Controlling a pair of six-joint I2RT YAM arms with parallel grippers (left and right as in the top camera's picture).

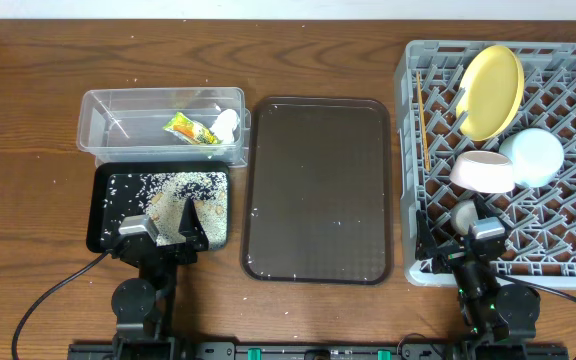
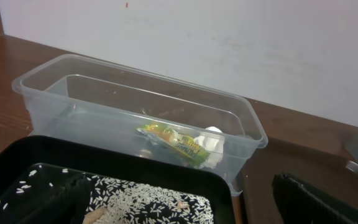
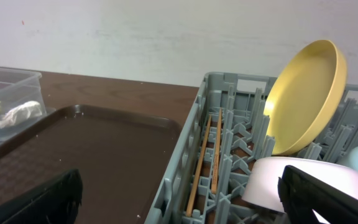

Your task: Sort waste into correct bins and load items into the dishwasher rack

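The clear tub [image 1: 118,110] [image 2: 73,93] holds the green-and-orange wrapper [image 1: 190,129] [image 2: 173,140] and the white scrap [image 1: 227,122] [image 2: 213,140]. The black tray [image 1: 103,215] [image 2: 135,165] holds rice grains [image 1: 168,185] [image 2: 148,202]. The grey rack [image 1: 568,60] [image 3: 229,84] holds the yellow plate [image 1: 491,92] [image 3: 306,99] on edge, the blue bowl [image 1: 533,157], the white-pinkish bowl [image 1: 483,172] [image 3: 278,177], the small white cup [image 1: 465,212] and the chopsticks [image 1: 423,120] [image 3: 204,155]. My left gripper [image 1: 173,225] [image 2: 185,208] is open and empty over the black tray. My right gripper [image 1: 468,245] [image 3: 185,199] is open and empty over the rack's front left corner.
The dark-brown serving tray [image 1: 318,190] [image 3: 92,149] lies between the bins and the rack, with a few stray grains on it. A few more grains lie on the wooden table [image 1: 28,120] around the tub. A white wall stands behind the table.
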